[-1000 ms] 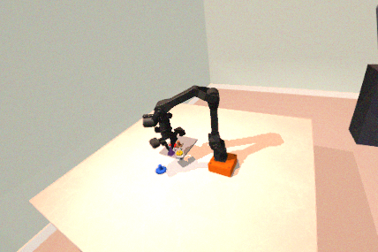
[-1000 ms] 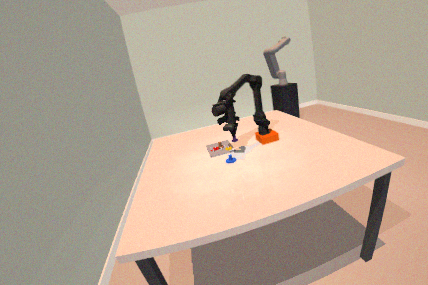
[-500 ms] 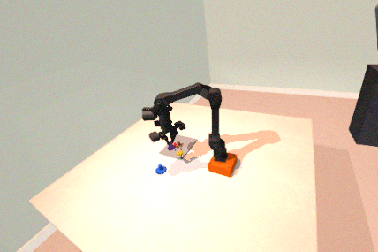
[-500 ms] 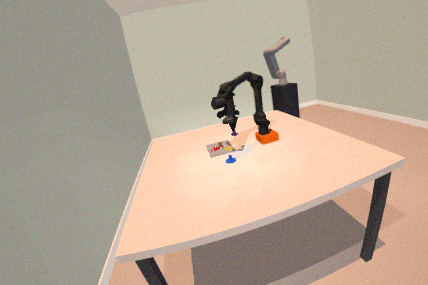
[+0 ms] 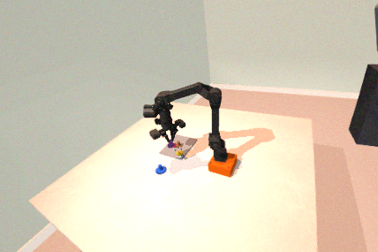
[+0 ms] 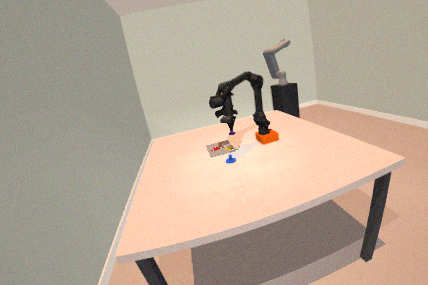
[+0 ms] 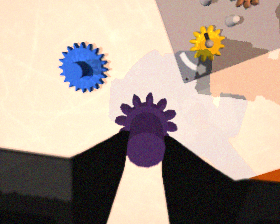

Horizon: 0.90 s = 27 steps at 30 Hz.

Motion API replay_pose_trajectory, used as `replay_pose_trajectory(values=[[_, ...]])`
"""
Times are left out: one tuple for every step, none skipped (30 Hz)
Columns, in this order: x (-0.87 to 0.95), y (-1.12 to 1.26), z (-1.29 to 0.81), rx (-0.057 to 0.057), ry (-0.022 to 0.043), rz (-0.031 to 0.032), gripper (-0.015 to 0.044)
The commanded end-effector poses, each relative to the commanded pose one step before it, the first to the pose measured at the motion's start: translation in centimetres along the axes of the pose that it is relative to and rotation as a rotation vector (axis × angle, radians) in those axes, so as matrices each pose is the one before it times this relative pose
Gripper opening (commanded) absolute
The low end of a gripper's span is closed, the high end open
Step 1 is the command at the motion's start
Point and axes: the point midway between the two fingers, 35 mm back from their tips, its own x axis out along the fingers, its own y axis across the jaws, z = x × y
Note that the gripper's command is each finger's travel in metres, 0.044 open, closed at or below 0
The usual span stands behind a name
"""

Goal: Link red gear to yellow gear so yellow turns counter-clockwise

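Note:
My gripper (image 5: 171, 142) (image 6: 231, 131) (image 7: 145, 141) is shut on the stem of a purple gear (image 5: 170, 145) (image 6: 232, 133) (image 7: 146, 106) and holds it raised, teeth down. In the wrist view the board is ahead and to the right. The grey board (image 5: 166, 151) (image 6: 212, 153) (image 7: 178, 25) carries the yellow gear (image 5: 179, 154) (image 6: 229, 149) (image 7: 217, 43) near one corner. Red (image 6: 216, 149) shows on the board, too small to separate gear from arrow. A brown gear (image 7: 247, 2) is cut off at the wrist view's top edge. A bare peg (image 7: 234, 20) stands near the yellow gear.
A blue gear (image 5: 161, 170) (image 6: 230, 160) (image 7: 71, 61) with an upright stem stands on the table beside the board. The white arrow (image 7: 189, 62) lies beside the yellow gear. The arm's orange base (image 5: 222, 165) (image 6: 267, 137) is on the board's other side. Arm shadows cross the board.

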Motion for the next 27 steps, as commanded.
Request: replay_pose_trajectory(values=[[0.642, -0.322, 0.56, -0.0001, 0.00442, -0.00856, 0.0], [0.121, -0.089, 0.178, 0.0007, -0.00028, -0.00008, 0.0], [0.121, -0.091, 0.178, 0.0007, -0.00028, -0.00008, 0.0], [0.121, -0.093, 0.177, 0.0007, -0.00028, -0.00008, 0.0], [0.12, -0.093, 0.175, -0.0001, -0.00021, -0.00009, 0.0], [0.12, -0.095, 0.174, -0.0001, -0.00021, -0.00009, 0.0], [0.12, -0.097, 0.174, -0.0001, -0.00021, -0.00009, 0.0], [0.12, -0.099, 0.173, -0.0001, -0.00021, -0.00009, 0.0], [0.12, -0.101, 0.172, -0.0001, -0.00021, -0.0001, 0.0], [0.12, -0.103, 0.171, -0.0001, -0.00021, -0.0001, 0.0], [0.12, -0.105, 0.17, -0.0001, -0.00021, -0.0001, 0.0], [0.12, -0.107, 0.169, -0.0001, -0.00021, -0.0001, 0.0], [0.122, -0.11, 0.167, -0.0001, -0.00013, -0.00016, 0.0], [0.122, -0.112, 0.167, -0.0001, -0.00013, -0.00016, 0.0], [0.122, -0.114, 0.166, -0.0001, -0.00012, -0.00016, 0.0], [0.122, -0.116, 0.165, -0.0001, -0.00012, -0.00016, 0.0], [0.122, -0.118, 0.163, -0.0001, -0.00012, -0.00016, 0.0], [0.122, -0.12, 0.162, -0.0001, -0.00012, -0.00016, 0.0], [0.122, -0.122, 0.161, -0.0001, -0.00012, -0.00016, 0.0], [0.122, -0.123, 0.16, -0.0001, -0.00012, -0.00016, 0.0], [0.122, -0.125, 0.159, -0.0001, -0.00012, -0.00016, 0.0], [0.122, -0.127, 0.158, -0.0001, -0.00012, -0.00016, 0.0], [0.122, -0.129, 0.157, -0.0001, -0.00012, -0.00016, 0.0], [0.122, -0.131, 0.156, -0.0001, -0.00012, -0.00016, 0.0], [0.122, -0.133, 0.154, -0.0001, -0.00012, -0.00016, 0.0], [0.122, -0.134, 0.153, -0.0001, -0.00012, -0.00016, 0.0], [0.122, -0.136, 0.152, -0.0001, -0.00012, -0.00016, 0.0]])
